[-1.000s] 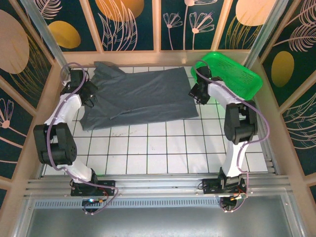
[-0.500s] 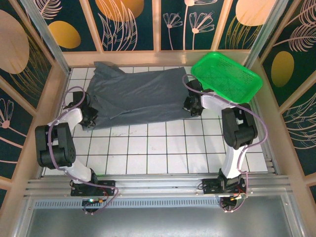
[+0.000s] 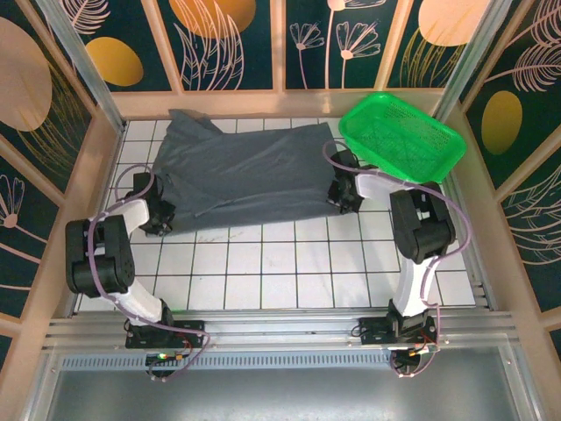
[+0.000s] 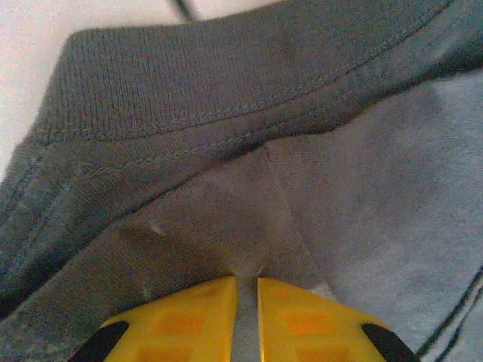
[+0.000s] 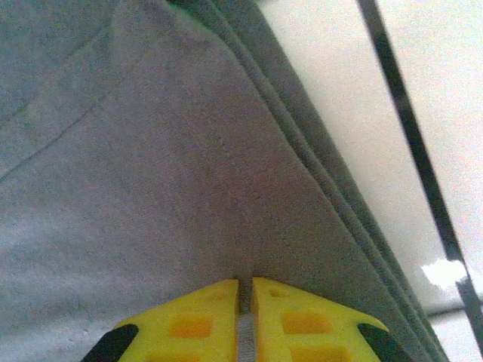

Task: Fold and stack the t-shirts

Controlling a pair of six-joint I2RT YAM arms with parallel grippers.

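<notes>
A dark slate-grey t-shirt [image 3: 250, 171] lies spread across the back of the white tiled table. My left gripper [image 3: 165, 213] is low at the shirt's near left corner. In the left wrist view its yellow fingertips [image 4: 247, 283] are shut on a fold of the grey cloth [image 4: 355, 196], just below the ribbed collar [image 4: 226, 83]. My right gripper [image 3: 341, 195] is at the shirt's near right corner. In the right wrist view this gripper [image 5: 245, 285] is shut on the cloth [image 5: 151, 188], close to the stitched hem [image 5: 332, 188].
A green mesh basket [image 3: 401, 138] sits at the back right corner, just right of the shirt. Wooden frame walls close in the table at the back and both sides. Bare white tiles [image 3: 272, 263] stretch from the shirt to the arm bases.
Both arms came down from the shirt's sides to its near corners. Both grippers went from open to shut on the cloth. The right arm now covers less of the basket.
</notes>
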